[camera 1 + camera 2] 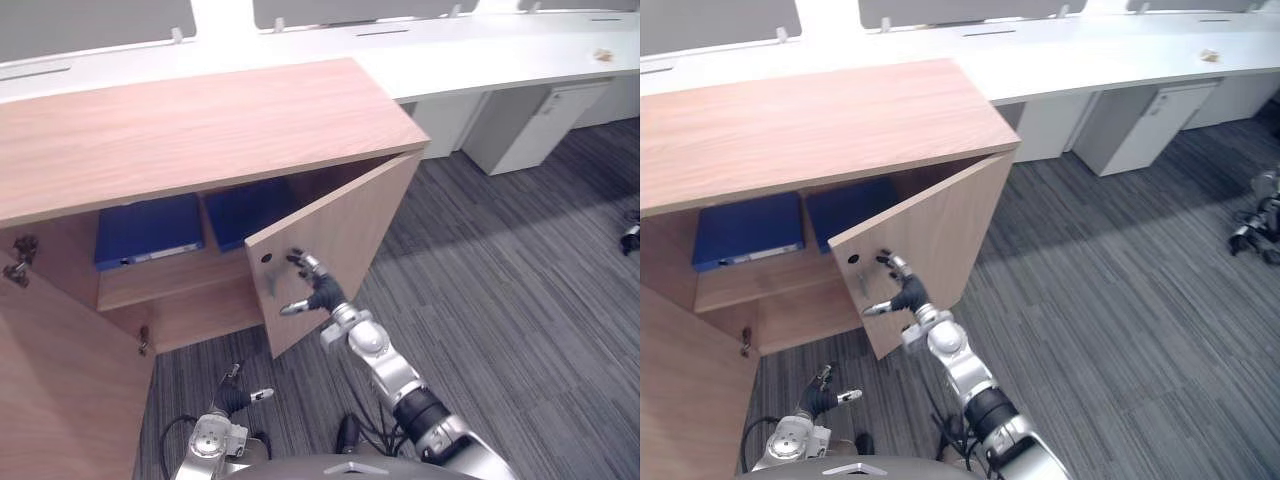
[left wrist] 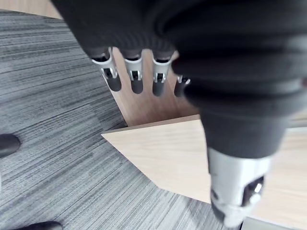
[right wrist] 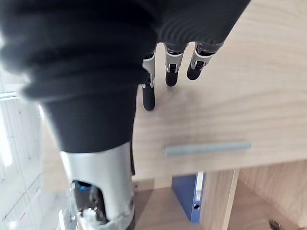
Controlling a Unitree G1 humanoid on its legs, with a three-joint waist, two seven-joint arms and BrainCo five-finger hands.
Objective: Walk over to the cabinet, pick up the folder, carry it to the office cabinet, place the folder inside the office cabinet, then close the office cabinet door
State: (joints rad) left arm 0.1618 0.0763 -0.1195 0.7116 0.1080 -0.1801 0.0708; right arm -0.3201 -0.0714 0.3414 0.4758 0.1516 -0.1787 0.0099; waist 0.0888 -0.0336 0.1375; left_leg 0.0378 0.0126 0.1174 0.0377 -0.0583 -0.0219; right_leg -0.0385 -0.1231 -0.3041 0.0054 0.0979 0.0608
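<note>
Right wrist view has the right hand (image 3: 171, 72) released, fingers straight, tips at or just off the outer face of the cabinet door (image 3: 230, 105), near its grey bar handle (image 3: 207, 148). Two blue folders (image 1: 148, 230) lie side by side on the shelf (image 1: 170, 280) inside the office cabinet (image 1: 200, 130), left of centre in the left eye view, so closing remains. Best push flat and steady near the door's free edge, without hooking the handle. The left hand (image 1: 245, 395) hangs slack and empty at lower left.
</note>
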